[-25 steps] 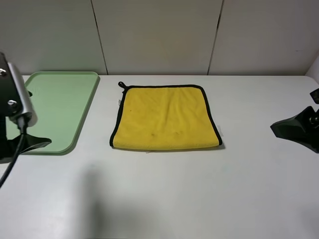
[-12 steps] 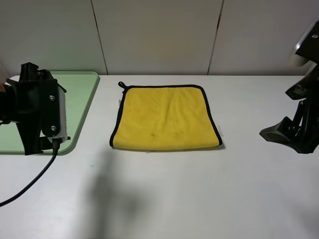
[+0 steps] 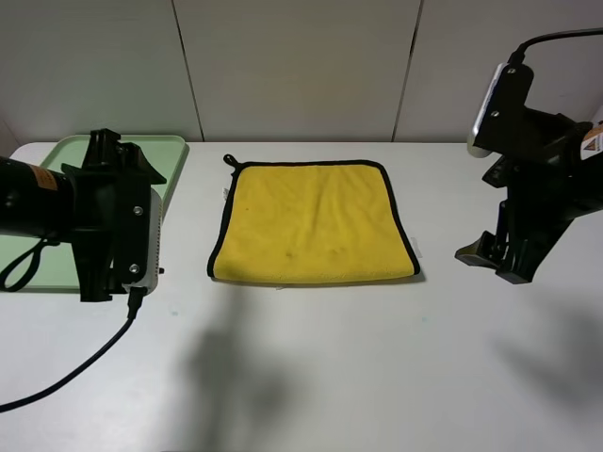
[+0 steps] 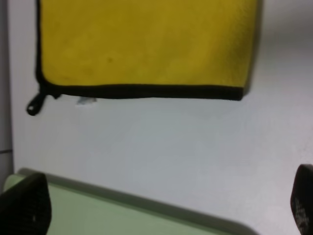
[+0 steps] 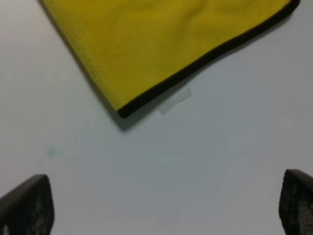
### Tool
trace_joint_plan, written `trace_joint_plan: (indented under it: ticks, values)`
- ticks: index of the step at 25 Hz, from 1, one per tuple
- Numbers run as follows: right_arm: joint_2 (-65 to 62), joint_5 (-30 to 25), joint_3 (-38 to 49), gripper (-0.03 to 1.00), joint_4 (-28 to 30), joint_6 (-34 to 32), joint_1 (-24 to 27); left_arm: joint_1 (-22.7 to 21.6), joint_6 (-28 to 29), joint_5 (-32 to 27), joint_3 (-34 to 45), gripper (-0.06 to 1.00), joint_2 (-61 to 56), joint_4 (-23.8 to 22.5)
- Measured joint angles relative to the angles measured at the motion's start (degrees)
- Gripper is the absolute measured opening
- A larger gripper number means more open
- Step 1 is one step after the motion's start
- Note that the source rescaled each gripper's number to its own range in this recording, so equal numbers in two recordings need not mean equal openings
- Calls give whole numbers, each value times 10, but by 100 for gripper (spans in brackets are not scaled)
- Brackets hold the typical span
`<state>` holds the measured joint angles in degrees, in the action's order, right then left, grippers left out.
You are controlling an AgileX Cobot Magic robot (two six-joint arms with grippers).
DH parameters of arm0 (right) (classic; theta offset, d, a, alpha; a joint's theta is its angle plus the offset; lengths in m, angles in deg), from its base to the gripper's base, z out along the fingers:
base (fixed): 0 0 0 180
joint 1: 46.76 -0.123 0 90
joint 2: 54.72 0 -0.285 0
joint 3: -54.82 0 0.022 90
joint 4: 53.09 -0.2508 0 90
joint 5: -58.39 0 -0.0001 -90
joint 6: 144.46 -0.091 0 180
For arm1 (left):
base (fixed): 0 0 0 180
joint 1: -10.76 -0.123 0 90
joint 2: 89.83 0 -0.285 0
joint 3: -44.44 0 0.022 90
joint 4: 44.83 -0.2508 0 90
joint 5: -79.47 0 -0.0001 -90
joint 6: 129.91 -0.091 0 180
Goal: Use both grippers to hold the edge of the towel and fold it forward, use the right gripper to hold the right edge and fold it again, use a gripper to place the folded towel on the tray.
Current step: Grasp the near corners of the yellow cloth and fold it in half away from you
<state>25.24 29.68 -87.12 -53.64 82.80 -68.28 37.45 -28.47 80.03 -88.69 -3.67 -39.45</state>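
The towel (image 3: 313, 222) is lying flat and folded once on the white table (image 3: 377, 377), and no gripper is touching it.
Its black edge (image 3: 311, 164) is running around three sides, and the small loop (image 3: 229, 160) is pointing toward the green tray (image 3: 66, 151), which is sitting near the towel on the left. The left gripper (image 4: 164, 203) is hanging above the tray's rim with its jaws spread wide and empty. The right gripper (image 5: 161, 203) is hovering over the bare table beside the towel's right corner, its jaws also spread wide and holding nothing.
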Motion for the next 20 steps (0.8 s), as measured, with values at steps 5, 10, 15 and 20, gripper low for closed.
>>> trace_joint_plan:
  ticks: [5, 10, 15, 20]
  values:
    - [54, 32, 0, 100, 0, 0, 0, 0, 0, 65, 0, 98, 74, 0]
    - [97, 69, 0, 100, 0, 3, 0, 0, -12, 121, -1, 98, 135, 0]
    - [120, 103, 0, 100, 0, 9, 0, 0, -34, 166, -1, 98, 178, 0]
    - [132, 123, 0, 100, 0, 11, 0, 1, -41, 197, -1, 98, 215, -43]
